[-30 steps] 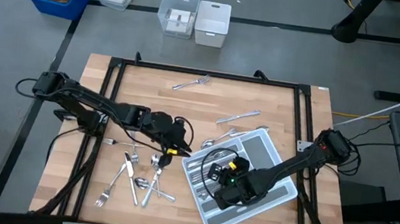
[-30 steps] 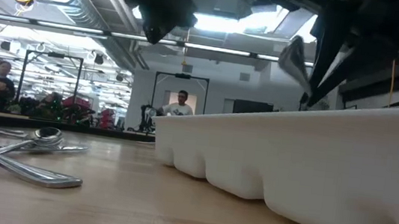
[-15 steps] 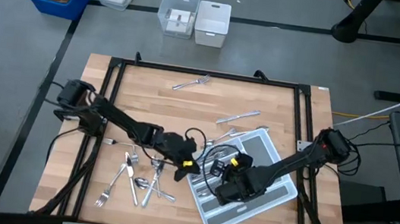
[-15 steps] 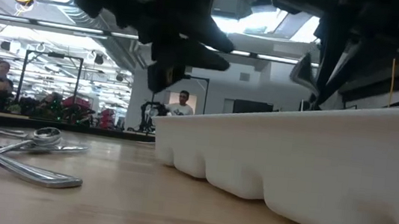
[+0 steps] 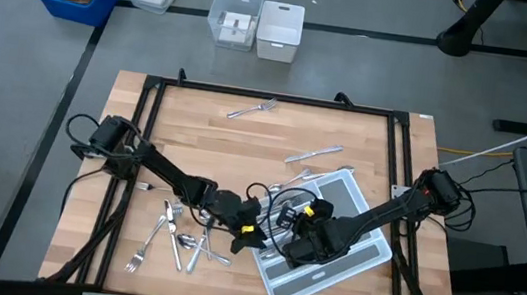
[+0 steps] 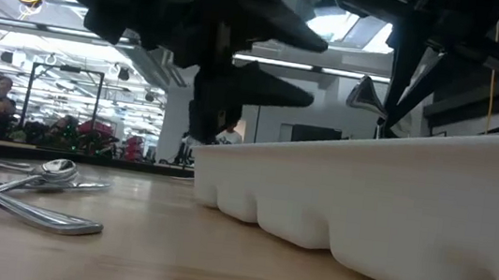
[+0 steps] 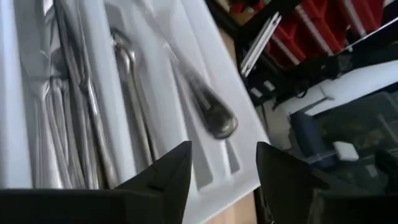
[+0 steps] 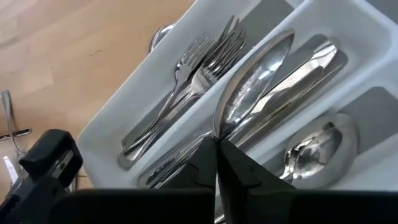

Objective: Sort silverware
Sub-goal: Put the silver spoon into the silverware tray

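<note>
- Sorting is partly done: your light grey compartmented plastic tray (image 5: 371,253) sits at the bench's near right and already holds shiny metal forks (image 8: 202,74), a spoon (image 8: 314,149) and knives in separate slots.
- Your right gripper (image 5: 293,252) hangs over the tray's near end, fingers pinched on a slim silver spoon (image 8: 252,81) poised above the slots, by the look of it not yet laid down.
- Your left gripper (image 5: 255,235) hovers at the tray's left edge, jaws partly open and empty.
- Left of it, a loose pile of silver forks and spoons (image 5: 172,237) waits on the wooden bench (image 5: 193,149).
- Farther back lie a knife (image 5: 313,155) and a fork (image 5: 253,108), both unsorted.
</note>
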You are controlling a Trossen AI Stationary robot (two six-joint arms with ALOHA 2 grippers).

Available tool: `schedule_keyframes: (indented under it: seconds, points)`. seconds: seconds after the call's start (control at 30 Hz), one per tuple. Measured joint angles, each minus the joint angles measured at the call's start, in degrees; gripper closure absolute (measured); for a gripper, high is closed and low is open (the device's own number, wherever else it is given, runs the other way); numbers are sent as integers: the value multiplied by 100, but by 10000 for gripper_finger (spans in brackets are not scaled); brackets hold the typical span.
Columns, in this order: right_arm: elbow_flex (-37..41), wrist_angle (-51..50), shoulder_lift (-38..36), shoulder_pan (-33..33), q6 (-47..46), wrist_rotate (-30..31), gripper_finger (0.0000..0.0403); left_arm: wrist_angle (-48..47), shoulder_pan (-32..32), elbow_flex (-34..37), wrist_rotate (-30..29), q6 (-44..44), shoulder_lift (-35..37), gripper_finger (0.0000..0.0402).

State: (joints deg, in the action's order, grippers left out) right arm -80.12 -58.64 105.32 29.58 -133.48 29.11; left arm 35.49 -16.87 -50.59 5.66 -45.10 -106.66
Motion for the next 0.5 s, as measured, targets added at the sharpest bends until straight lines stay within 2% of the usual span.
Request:
schedule_keyframes:
  seconds: [0.07, 0.27, 0.5]
  points:
    - [0, 7, 0, 0, 0, 99, 398, 209, -1, 0, -133, 62, -1, 225]
    - [2, 54, 2, -38, 1, 420, 398, 269, 1, -2, -1069, 461, -1, 224]
    - [2, 226, 0, -41, 4, 1143, 398, 297, 5, -2, -1249, 609, -1, 223]
